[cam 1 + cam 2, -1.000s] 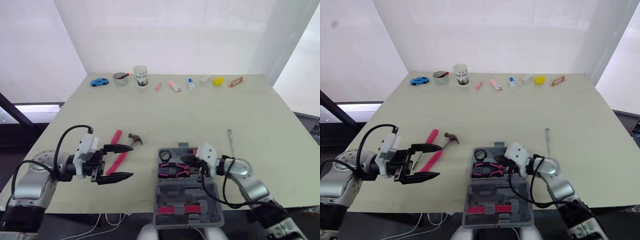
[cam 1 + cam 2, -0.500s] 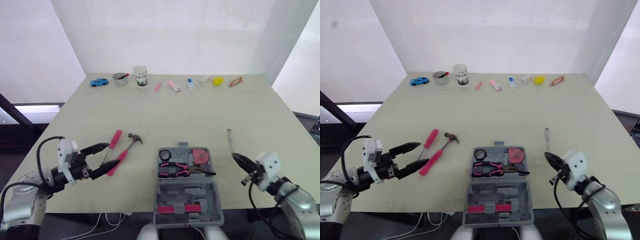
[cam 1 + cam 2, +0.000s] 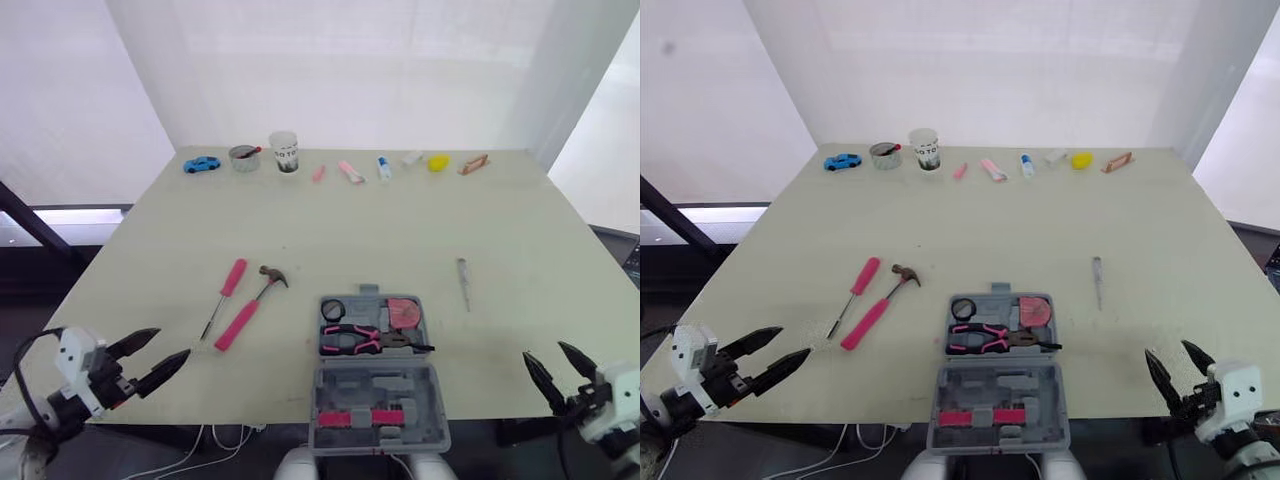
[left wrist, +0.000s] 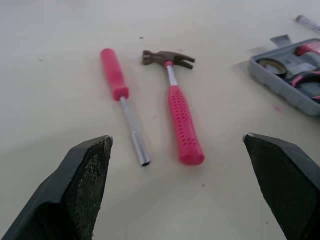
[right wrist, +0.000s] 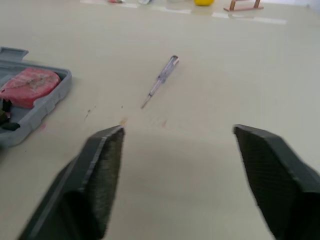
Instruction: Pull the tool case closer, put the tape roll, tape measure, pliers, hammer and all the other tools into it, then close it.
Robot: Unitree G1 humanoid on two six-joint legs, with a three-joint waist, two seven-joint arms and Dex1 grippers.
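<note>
Both hands were spread wide and empty at the desk's (image 3: 400,220) near edge: the left hand (image 3: 171,343) short of the hammer (image 3: 247,308), the right hand (image 3: 545,351) well right of the case (image 3: 375,390). The grey moulded case lay open, holding pliers (image 3: 362,338), tape roll (image 3: 332,309) and red tape measure (image 3: 404,311). The pink-gripped hammer and a pink driver (image 3: 226,289) lay side by side left of it, and a slim pen-like screwdriver (image 3: 463,283) lay to its right.

Pale table (image 3: 400,230), far edge: a row is formed by a blue toy car (image 3: 201,164), metal tin (image 3: 243,158), white cup (image 3: 284,152), small pink piece (image 3: 318,173), longer pink piece (image 3: 349,171), small tube (image 3: 383,168), yellow object (image 3: 438,163) and brown piece (image 3: 474,163).
</note>
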